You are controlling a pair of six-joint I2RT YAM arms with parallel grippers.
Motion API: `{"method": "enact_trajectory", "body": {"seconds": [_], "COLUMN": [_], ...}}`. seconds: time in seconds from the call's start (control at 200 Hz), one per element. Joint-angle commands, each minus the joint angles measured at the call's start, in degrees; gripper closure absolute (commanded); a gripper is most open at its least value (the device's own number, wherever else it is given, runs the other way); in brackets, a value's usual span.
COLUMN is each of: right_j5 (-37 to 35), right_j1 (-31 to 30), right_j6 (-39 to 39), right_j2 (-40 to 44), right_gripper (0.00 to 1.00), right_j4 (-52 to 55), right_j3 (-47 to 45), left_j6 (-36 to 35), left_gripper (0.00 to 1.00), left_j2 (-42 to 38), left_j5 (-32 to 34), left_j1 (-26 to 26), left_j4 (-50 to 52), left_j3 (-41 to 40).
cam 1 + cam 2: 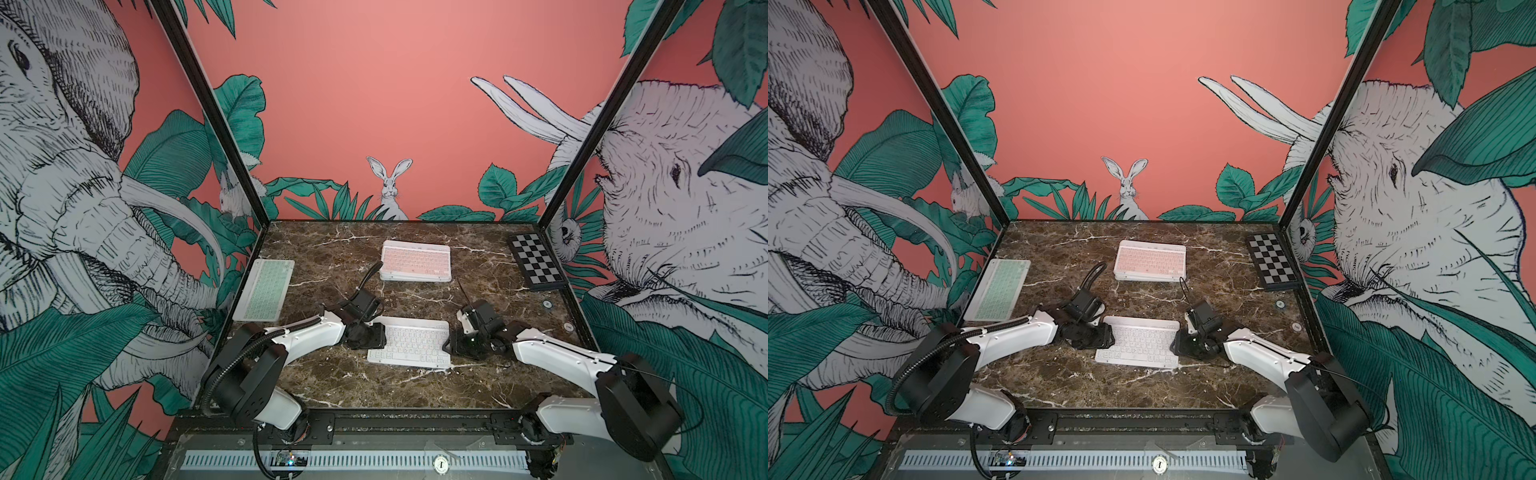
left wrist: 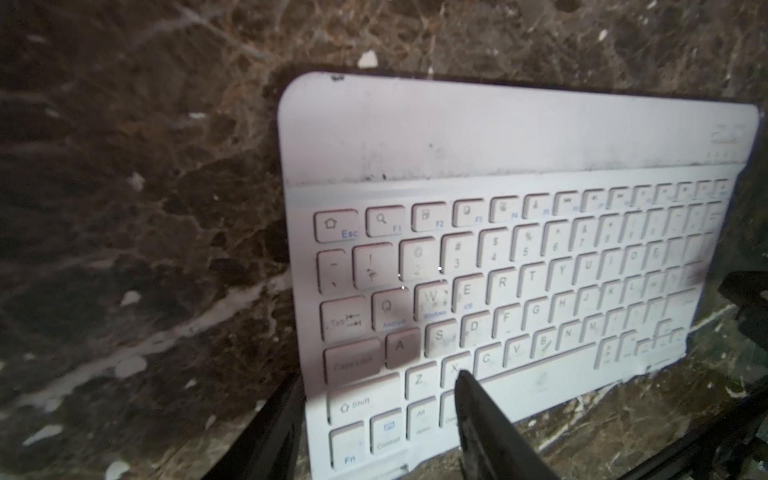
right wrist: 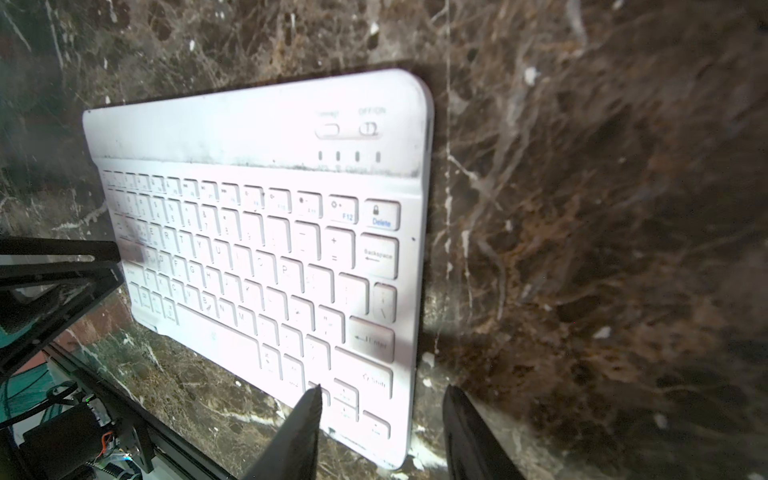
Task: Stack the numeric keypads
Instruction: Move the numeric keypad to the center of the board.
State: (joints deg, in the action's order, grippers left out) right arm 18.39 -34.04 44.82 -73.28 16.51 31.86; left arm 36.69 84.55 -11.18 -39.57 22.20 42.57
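Observation:
A white keypad [image 1: 409, 340] [image 1: 1140, 343] lies flat on the marble table, front middle. My left gripper [image 1: 374, 334] [image 2: 378, 376] is open and straddles its left short edge [image 2: 519, 249], one finger over the X key and the other just outside the frame. My right gripper [image 1: 451, 343] [image 3: 384, 387] is open astride the right short edge [image 3: 257, 249], one finger over the arrow keys, the other over bare table. A stack of keypads topped by a pink one [image 1: 415, 259] [image 1: 1150, 259] sits at the back centre. A green keypad [image 1: 264, 289] [image 1: 996, 289] lies by the left wall.
A black-and-white checkered board [image 1: 536, 259] lies at the back right corner. Two small round discs [image 1: 547, 304] [image 1: 569, 327] sit near the table's right edge. Printed walls close in the left, right and back sides.

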Motion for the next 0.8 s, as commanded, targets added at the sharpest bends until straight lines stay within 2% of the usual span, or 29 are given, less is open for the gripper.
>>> {"method": "enact_trajectory", "body": {"seconds": [0.0, 0.08, 0.11, 0.435, 0.795], "right_j5": [-2.75, -3.04, -3.04, -4.14, -6.99], "right_j1": [-0.5, -0.59, -0.67, -1.22, -1.44], "right_j6": [0.79, 0.88, 0.97, 2.34, 0.53], "right_j2": [-0.39, -0.71, -0.93, -2.22, -2.81], "right_gripper": [0.53, 0.52, 0.52, 0.52, 0.52], "right_j4": [-0.96, -1.37, -1.55, -3.45, -2.05], "right_j3": [-0.15, -0.22, -0.22, -0.38, 0.78], "left_j6": [1.11, 1.13, 1.19, 1.37, 1.43], "left_gripper": [0.4, 0.4, 0.4, 0.4, 0.4], "left_j2": [0.07, 0.17, 0.26, 1.05, 1.31], "left_j5": [-0.42, -0.47, -0.34, -0.16, 0.19], "left_j1": [-0.24, -0.26, -1.89, -2.26, -2.43], "left_j4": [-0.99, -0.92, -1.01, -1.35, -0.92], "left_j3": [-0.99, -0.99, -0.99, -1.08, -0.99]}}
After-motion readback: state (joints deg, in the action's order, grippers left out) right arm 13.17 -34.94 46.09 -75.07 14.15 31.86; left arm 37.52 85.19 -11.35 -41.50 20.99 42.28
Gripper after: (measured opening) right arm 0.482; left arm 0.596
